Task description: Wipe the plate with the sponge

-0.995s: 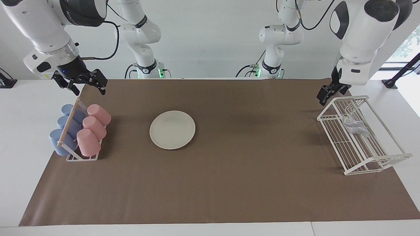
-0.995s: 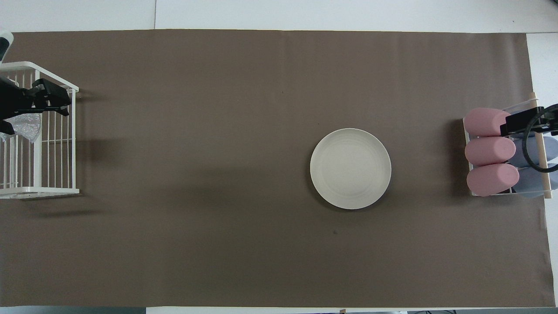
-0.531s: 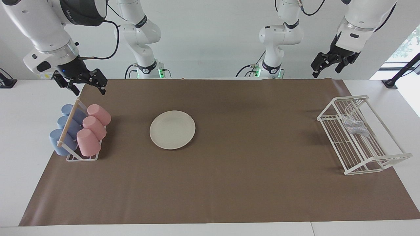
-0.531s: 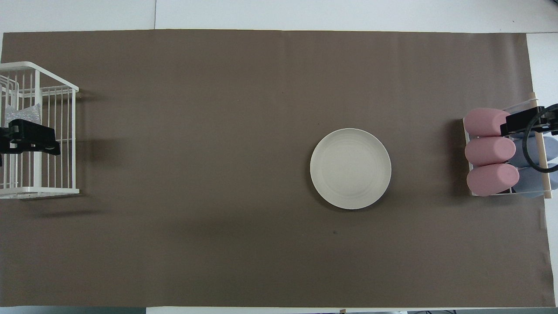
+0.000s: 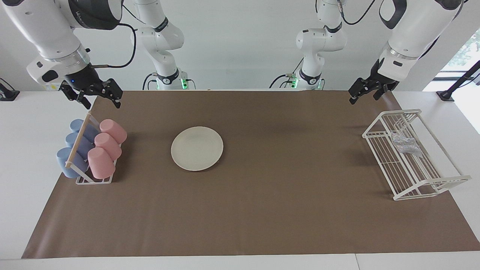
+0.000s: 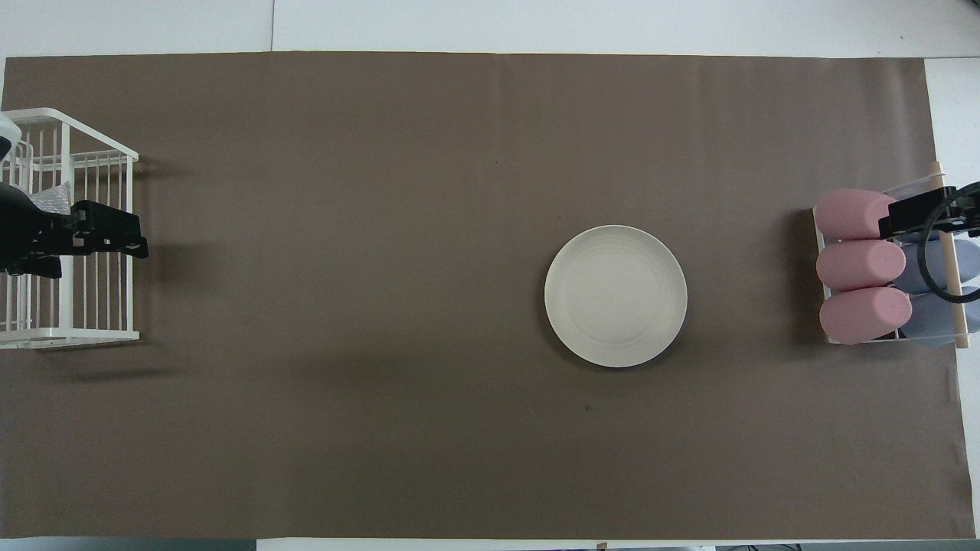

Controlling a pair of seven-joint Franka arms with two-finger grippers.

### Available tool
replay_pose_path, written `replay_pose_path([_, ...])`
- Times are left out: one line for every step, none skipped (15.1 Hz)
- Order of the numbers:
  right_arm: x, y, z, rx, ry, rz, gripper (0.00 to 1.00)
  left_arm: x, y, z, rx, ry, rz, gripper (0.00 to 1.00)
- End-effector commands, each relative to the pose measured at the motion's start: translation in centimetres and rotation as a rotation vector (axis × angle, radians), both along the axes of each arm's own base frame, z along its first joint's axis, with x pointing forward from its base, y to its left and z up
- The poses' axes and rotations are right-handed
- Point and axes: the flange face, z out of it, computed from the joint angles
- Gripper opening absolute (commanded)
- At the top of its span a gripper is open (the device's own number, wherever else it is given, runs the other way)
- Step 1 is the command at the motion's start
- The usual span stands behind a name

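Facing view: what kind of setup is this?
Likely a lab mock-up of a dishwashing station: a plate on a brown mat, a cup rack, and a white wire dish rack holding the sponge.

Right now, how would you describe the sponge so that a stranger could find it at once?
Look at the white wire rack at the left arm's end of the brown mat. The sponge lies inside it, toward the end nearer the robots. It is a small, crumpled, silvery-grey glittery wad, the only loose thing in the rack.
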Motion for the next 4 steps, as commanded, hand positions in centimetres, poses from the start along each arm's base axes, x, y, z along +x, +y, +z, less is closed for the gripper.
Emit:
replay_pose_path([-0.34,-0.29,0.37,-0.007,0.003,0.023,1.00,0.02,0.51,-0.13,-0.020,-0.008,-0.005,1.00])
replay_pose_path([-0.32,-0.29,0.39,-0.007,0.002,0.023,1.00,0.00,0.52,-0.15,-0.019,-0.007,-0.005,1.00])
replay_pose_path([-0.31,-0.29,0.40,-0.007,0.000,0.022,1.00,-0.03,0.53,-0.17,-0.018,-0.004,-0.005,1.00])
replay_pose_path([-0.32,-0.20,0.39,-0.007,0.002,0.025,1.00,-0.13,0.45,-0.13,-0.018,-0.001,-0.007,1.00])
